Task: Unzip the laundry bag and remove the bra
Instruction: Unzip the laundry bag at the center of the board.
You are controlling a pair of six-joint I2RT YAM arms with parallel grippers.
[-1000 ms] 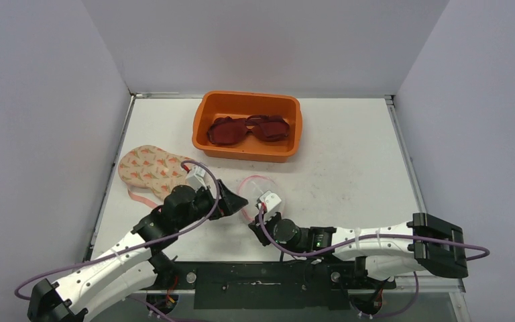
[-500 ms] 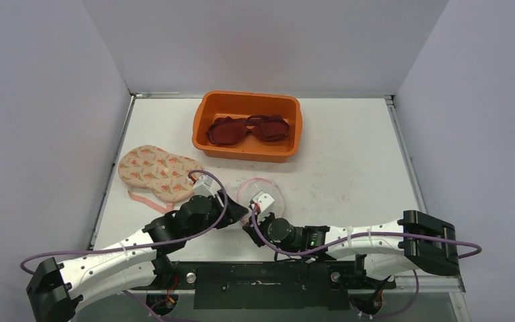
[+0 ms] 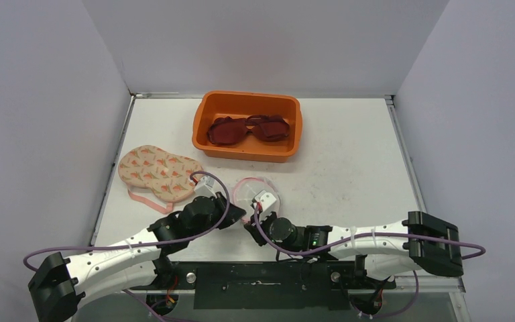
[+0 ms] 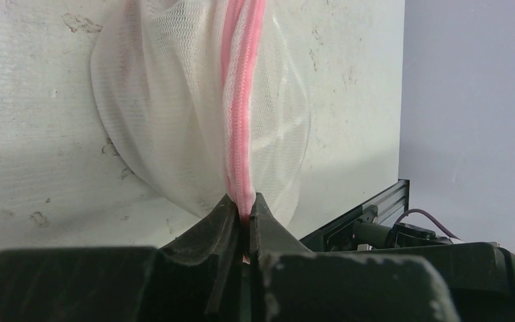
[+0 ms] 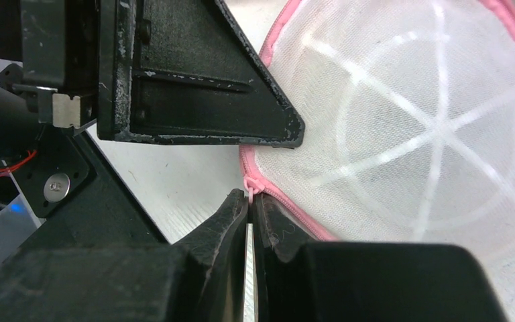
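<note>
The laundry bag [image 3: 256,186] is a small round white mesh pouch with a pink zipper, lying near the table's front middle. My left gripper [image 4: 243,213] is shut on its pink zipper seam [image 4: 241,100], and the mesh [image 4: 167,100] bunches up beyond the fingertips. My right gripper [image 5: 250,200] is shut on the little pink zipper pull [image 5: 249,192] at the bag's near edge. In the top view the left gripper [image 3: 242,213] and the right gripper [image 3: 251,217] meet at the bag's near-left rim. No bra shows through the mesh [image 5: 409,134].
An orange tub [image 3: 204,114] at the back middle holds a dark red garment [image 3: 251,129]. A carrot-print padded garment [image 3: 155,170] with a pink strap lies at the left, close to my left arm. The left finger [image 5: 194,87] looms just above my right fingertips.
My left gripper has come down and right to the bag's edge and shut on the pink zipper seam. The right gripper has stayed shut on the pull, shifting slightly.
</note>
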